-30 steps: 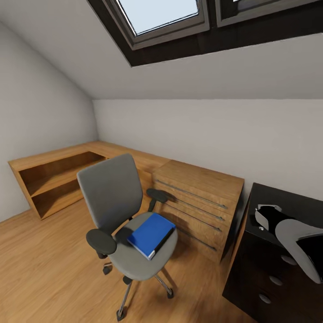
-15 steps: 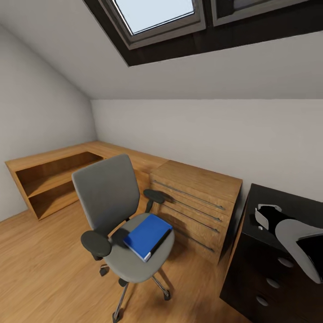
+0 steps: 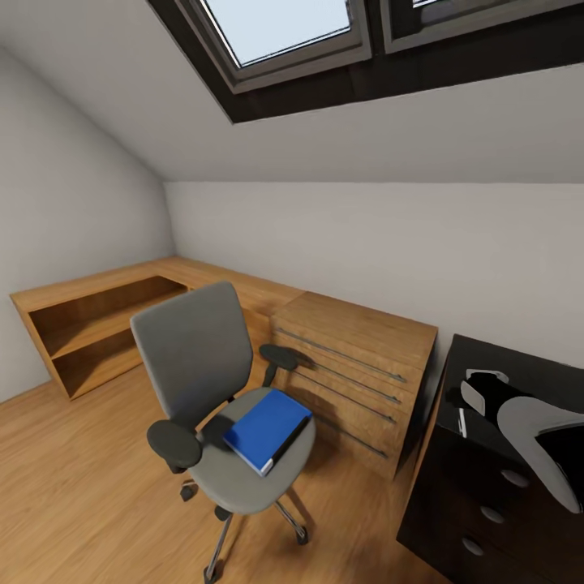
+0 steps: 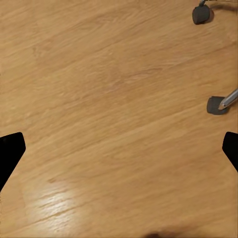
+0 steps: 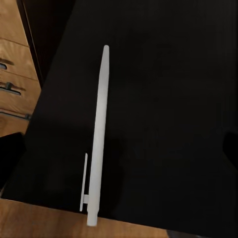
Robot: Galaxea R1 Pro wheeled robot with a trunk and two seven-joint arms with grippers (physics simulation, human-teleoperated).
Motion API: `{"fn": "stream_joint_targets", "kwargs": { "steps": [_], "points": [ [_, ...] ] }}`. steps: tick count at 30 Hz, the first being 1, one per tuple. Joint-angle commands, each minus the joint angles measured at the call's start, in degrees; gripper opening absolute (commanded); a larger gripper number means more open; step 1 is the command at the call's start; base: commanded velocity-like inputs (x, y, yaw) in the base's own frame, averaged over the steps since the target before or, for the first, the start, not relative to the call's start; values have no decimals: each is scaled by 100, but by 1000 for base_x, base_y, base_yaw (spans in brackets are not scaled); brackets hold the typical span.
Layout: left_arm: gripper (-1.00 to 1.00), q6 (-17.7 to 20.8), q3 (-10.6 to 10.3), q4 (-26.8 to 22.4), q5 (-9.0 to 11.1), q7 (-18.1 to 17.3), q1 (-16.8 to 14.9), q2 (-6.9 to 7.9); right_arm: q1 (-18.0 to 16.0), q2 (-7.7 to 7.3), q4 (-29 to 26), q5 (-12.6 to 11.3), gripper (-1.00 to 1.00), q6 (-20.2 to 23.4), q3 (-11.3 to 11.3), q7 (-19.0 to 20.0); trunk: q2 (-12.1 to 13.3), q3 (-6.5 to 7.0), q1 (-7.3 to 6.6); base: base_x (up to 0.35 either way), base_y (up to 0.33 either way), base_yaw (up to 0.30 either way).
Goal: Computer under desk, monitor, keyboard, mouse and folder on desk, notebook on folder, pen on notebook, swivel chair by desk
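Blue folder (image 3: 268, 429) lies flat on the grey seat of the swivel chair (image 3: 212, 381), low and centre-left in the head view, one corner pointing out over the seat's front edge. We judge the folder's still to be moved; the black desk (image 3: 539, 369) sits off to our right, well apart from the chair, w/ a wooden drawer unit (image 3: 353, 365) between them.

The relation that counts for us: the right gripper (image 5: 119, 148) hangs over the desk top, and the pen (image 5: 98, 139) lies directly below it, a pale stick on the black surface close to the desk's near edge. Its long axis runs roughly across the line between the two fingertips, clip end toward the edge, so the jaws straddle it. Both fingertips show only as dark shapes at the far sides of the right wrist view, so spread wide, nothing held. In the head view we make out the pen as a pale sliver just beside the right arm.

Left gripper (image 4: 119, 148) is likewise spread wide and empty, looking down at bare wood floor (image 4: 99, 99) w/ two chair castors near. So left arm is nearer the chair and folder; right arm nearer the pen. Notebook we can't make out.
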Motion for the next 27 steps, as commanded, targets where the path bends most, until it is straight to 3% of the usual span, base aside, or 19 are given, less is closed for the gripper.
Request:
{"fn": "stream_joint_targets", "kwargs": {
  "steps": [1, 9, 15, 21, 27],
  "points": [
    [100, -30, -48, -2, 56, 35, -4, 8, -6, 0, 4, -55, 100, 14, 48, -13, 38, 12, -23, 0, 0, 0],
    [100, -24, -44, -2, 58, 35, -4, 8, -6, 1, 4, -60, 100, 10, 48, -11, 359, 156, -199, 0, 0, 0],
    [100, -23, -60, 3, 59, 35, -4, 8, -6, 80, -7, -86, 100, -204, 55, 20, 359, 156, -199, 0, 0, 0],
    [100, -16, -75, 15, 56, 35, -4, 4, -3, 642, -7, -90, 100, -483, 42, -2, 359, 156, -199, 0, 0, 38],
    [100, -17, -78, 15, 53, 35, -4, 0, 291, 1146, -14, -71, 100, -861, 39, -27, 359, 156, -199, 0, 0, 227]
  ]
}}
